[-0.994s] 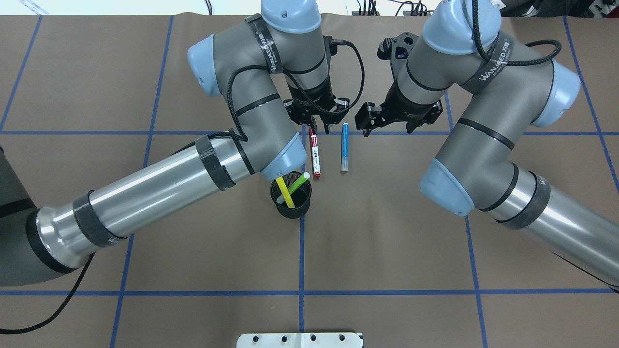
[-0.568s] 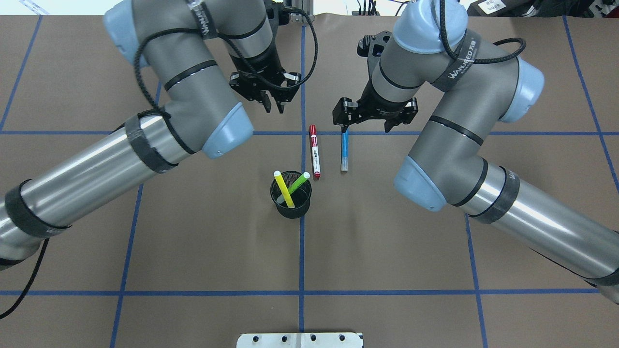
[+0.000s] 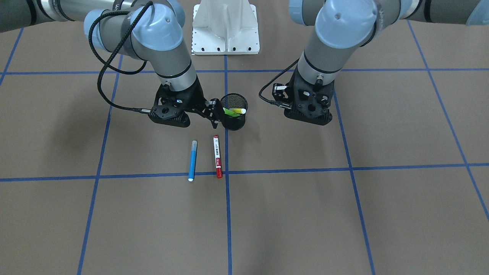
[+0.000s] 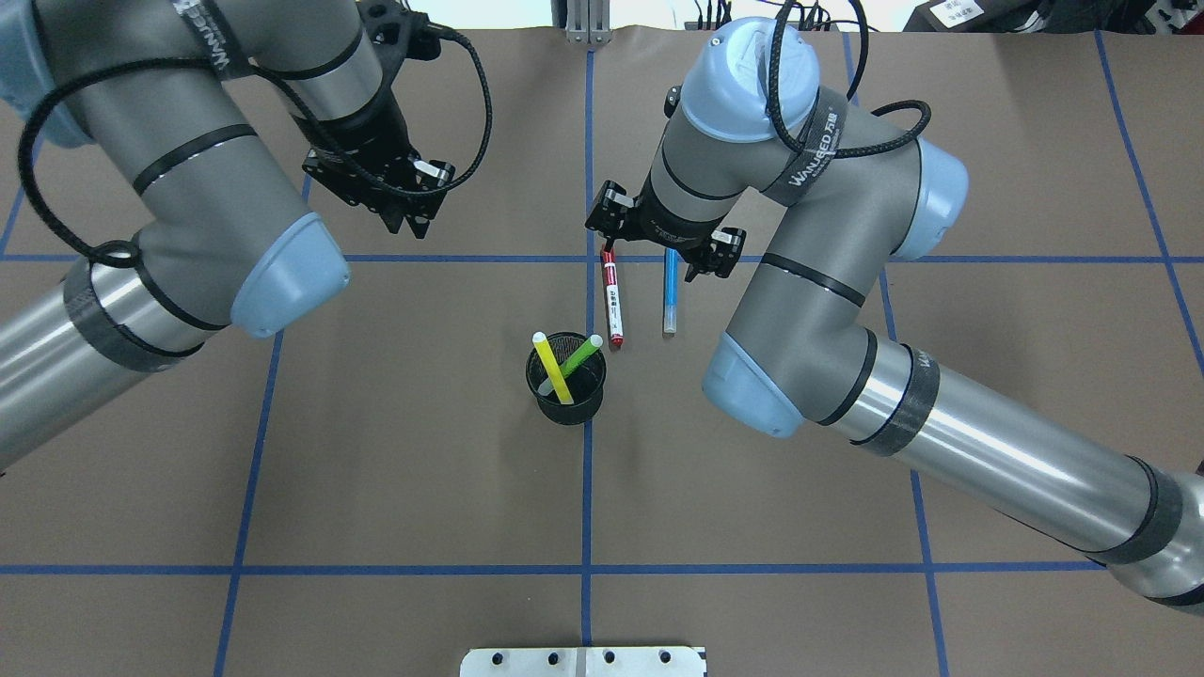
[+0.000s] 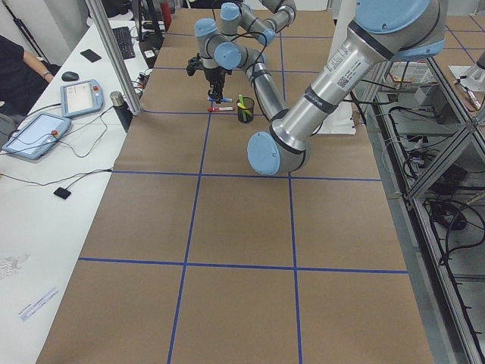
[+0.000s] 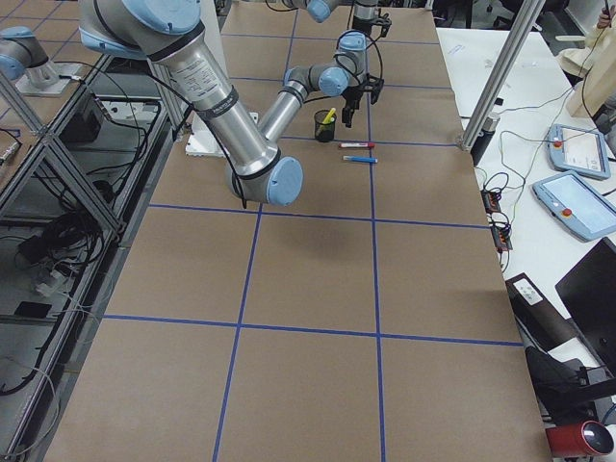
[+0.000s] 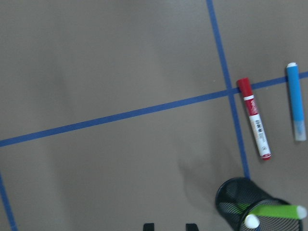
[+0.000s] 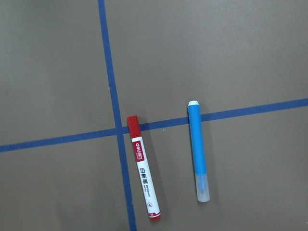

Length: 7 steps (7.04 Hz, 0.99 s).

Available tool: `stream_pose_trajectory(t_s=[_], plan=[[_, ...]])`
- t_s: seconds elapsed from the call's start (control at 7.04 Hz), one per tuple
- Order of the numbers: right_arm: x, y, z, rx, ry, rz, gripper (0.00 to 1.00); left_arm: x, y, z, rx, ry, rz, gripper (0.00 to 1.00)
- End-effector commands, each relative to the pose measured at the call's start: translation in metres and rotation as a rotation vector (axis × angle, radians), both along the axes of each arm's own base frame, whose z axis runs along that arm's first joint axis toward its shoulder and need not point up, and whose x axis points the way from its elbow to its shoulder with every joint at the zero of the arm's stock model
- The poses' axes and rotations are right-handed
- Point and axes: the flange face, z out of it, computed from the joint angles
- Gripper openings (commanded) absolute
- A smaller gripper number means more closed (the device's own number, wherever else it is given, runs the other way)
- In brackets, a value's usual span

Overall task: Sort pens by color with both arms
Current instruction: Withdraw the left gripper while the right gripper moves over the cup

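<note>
Blue pen [image 4: 670, 291] and red-capped pen [image 4: 613, 303] are laid flat side by side on the table [image 4: 376, 470], long axes running away from the robot. The right gripper [image 4: 661, 256], spread wide, is held over their far ends; the left gripper [image 4: 406, 222], narrowly parted and empty, is held well aside.

The white-and-red marker [image 8: 143, 174], lower centre, is showing "deli" and "白板笔". A black strap [image 4: 815, 149] on the right arm [image 4: 828, 310] is seemingly reading "WANJEED".

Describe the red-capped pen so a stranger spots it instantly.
Find the black mesh cup in the middle of the table. Two pens lie beside it. Yours is the white pen with red ends, nearer the cup than the blue pen.
</note>
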Motion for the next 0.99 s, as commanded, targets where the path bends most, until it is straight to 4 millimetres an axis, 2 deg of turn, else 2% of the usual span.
stream_pose_trajectory(t_s=[0.0,0.14,0.43,0.57,0.71,0.85], plan=[[-0.029,0.005,-0.009,-0.173,0.002,0.226,0.99,-0.028,-0.003,0.021,0.045,-0.014,0.021,0.35],[-0.044,0.003,-0.006,-0.213,0.024,0.262,0.99,-0.039,-0.009,0.03,0.06,-0.021,0.025,0.35],[-0.044,0.008,-0.006,-0.303,0.045,0.321,0.99,-0.05,-0.015,0.045,0.072,-0.035,0.035,0.35],[-0.047,0.025,-0.011,-0.338,0.034,0.321,0.99,-0.056,-0.017,0.048,0.069,-0.039,0.028,0.35],[-0.062,0.048,-0.015,-0.356,0.047,0.286,0.98,-0.058,-0.018,0.048,0.07,-0.038,0.025,0.35],[-0.075,0.062,-0.015,-0.367,0.05,0.266,0.97,-0.061,-0.015,0.047,0.065,-0.041,0.024,0.35]])
